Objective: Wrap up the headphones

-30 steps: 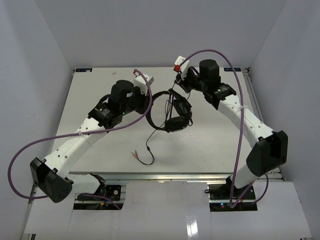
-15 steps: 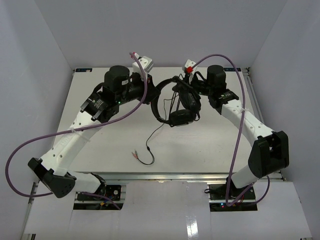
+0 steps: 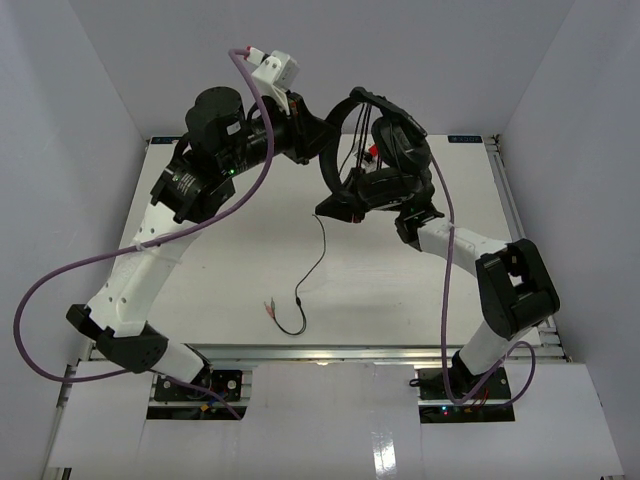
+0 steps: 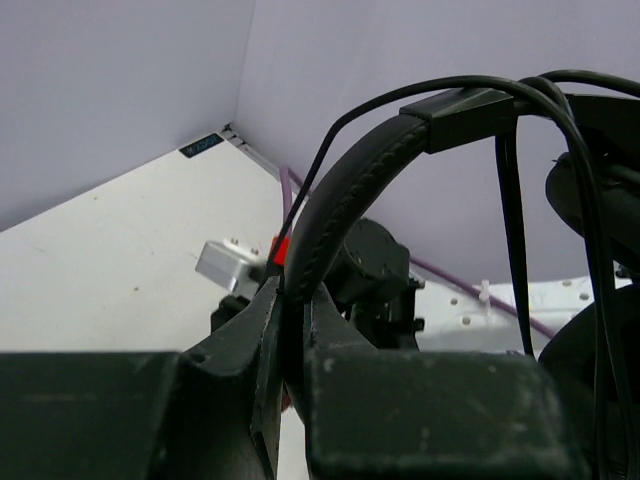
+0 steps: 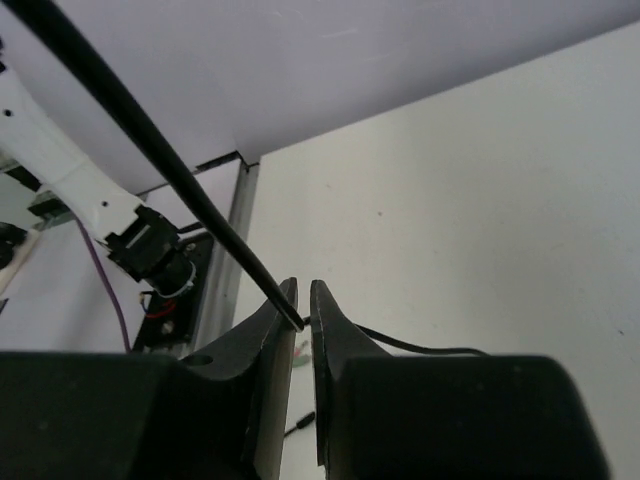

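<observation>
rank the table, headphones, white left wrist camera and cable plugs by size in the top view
1. table
2. headphones, held up nearer the camera, so somewhat inflated
3. white left wrist camera, also raised
4. cable plugs

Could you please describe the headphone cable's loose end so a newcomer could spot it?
On the white table, near its front edge, a thin black cable trails down from the raised headphones. Its tip carries small coloured plugs, unlike the thick purple robot cables.

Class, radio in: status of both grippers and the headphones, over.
Left gripper shut on headband. Right gripper shut on cable. Headphones aloft; plugs on table.
</observation>
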`<state>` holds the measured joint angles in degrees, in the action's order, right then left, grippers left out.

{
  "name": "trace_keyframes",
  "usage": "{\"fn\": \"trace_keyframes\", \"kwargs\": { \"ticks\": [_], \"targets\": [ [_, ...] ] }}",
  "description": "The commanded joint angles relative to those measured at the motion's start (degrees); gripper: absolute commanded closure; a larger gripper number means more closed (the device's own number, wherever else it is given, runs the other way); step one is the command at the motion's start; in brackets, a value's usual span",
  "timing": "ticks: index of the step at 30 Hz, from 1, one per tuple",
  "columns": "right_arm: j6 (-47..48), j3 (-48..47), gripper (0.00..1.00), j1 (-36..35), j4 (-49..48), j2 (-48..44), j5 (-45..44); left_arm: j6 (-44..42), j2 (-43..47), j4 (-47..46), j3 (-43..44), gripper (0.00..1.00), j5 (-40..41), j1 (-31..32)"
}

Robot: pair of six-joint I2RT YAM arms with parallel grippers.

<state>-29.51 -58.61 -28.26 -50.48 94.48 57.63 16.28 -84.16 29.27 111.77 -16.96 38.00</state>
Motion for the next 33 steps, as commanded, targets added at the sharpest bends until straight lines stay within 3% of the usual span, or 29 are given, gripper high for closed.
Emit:
{"fn": "trace_keyframes", "kwargs": {
  "ticks": [1,6,15,29,33],
  "targets": [
    [-10.2,0.5,0.83,-3.2,-16.0,0.9,2.1,2.1,-1.9,-3.1,8.2,1.00,4.8,0.2],
    [-12.1,3.2,0.83,-7.7,-20.5,0.4,2.4,2.9,-5.8,-3.8,13.6,1.00,6.4,0.2],
    [-18.6,0.8,0.82,-12.2,-28.3,2.7,2.3,4.4,-6.9,-4.4,13.7,1.00,6.1,0.2],
    [-24.8,0.6,0.75,-16.9,-35.3,5.2,0.7,3.9,-6.7,-4.4,13.6,1.00,9.4,0.2],
    [-27.9,1.0,0.68,-17.2,-37.6,6.2,-1.9,4.2,-6.8,-4.4,13.6,1.00,9.4,0.2]
  ]
}}
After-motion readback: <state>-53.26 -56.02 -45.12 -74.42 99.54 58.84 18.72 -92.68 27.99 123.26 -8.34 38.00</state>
